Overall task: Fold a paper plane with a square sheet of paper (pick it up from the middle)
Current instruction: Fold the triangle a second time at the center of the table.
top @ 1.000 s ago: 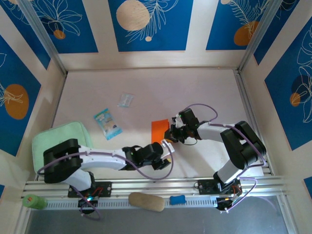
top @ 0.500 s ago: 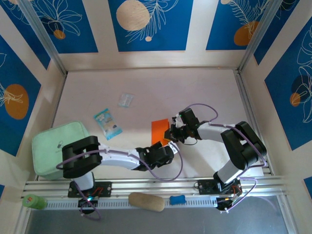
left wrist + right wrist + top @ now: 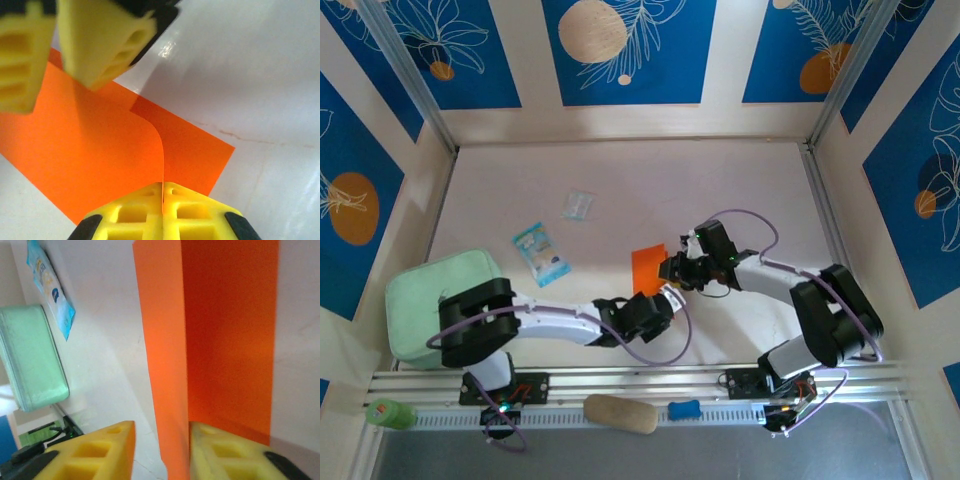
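Square sheet of paper [image 3: 648, 265], bright orange, sits near the middle of my table [image 3: 740, 180], and both my arms reach in to it. The table is pale and mostly bare. At its near left corner lies the mint green pad [image 3: 420, 300], the biggest loose thing on it, well apart from the paper.

The paper comes next in size. One half lies flat on the table while the other half stands up from it in a curved flap, so the sheet is partly folded over. To its left lies a blue-and-white packet [image 3: 540, 253], and farther back a small clear wrapper [image 3: 577, 205]. Neither touches the paper.

My left claw [image 3: 162, 196] is at the paper's near edge. Its yellow fingers are pressed together, with the edge of the raised flap pinched between them. My right claw [image 3: 160, 440] is at the paper's right side, its fingers standing apart with the upright flap in the gap. One finger [image 3: 220, 450] is just beside the flap and the other [image 3: 95, 450] is clear of it, so this claw is not clamped on the sheet.
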You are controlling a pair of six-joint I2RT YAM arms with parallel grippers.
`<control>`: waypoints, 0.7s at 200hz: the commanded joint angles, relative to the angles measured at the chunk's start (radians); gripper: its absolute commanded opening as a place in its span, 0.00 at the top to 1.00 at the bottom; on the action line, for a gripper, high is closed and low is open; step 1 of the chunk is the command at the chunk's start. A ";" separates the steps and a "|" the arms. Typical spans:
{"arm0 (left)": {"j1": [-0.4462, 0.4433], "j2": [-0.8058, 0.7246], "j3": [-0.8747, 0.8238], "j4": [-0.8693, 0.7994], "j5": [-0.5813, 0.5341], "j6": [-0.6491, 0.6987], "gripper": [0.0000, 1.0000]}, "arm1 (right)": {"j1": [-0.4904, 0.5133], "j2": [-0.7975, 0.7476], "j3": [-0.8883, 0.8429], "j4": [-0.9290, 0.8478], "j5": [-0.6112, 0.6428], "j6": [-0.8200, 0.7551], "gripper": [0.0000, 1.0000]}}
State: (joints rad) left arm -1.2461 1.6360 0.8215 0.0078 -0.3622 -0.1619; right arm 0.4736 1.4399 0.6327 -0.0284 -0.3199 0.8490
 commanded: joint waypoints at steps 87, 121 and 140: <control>0.240 -0.011 -0.084 0.259 0.651 -0.412 1.00 | -0.016 -0.321 -0.157 -0.150 0.118 0.066 0.68; 0.255 0.016 -0.103 0.355 0.661 -0.489 1.00 | 0.006 -0.331 -0.211 -0.118 0.111 0.096 0.88; 0.259 0.024 -0.118 0.392 0.653 -0.515 1.00 | 0.022 -0.327 -0.233 -0.079 0.105 0.116 0.98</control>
State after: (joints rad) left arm -1.0016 1.6428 0.7296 0.3035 0.2588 -0.6090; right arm 0.4755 1.1240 0.4229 -0.1436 -0.2085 0.9310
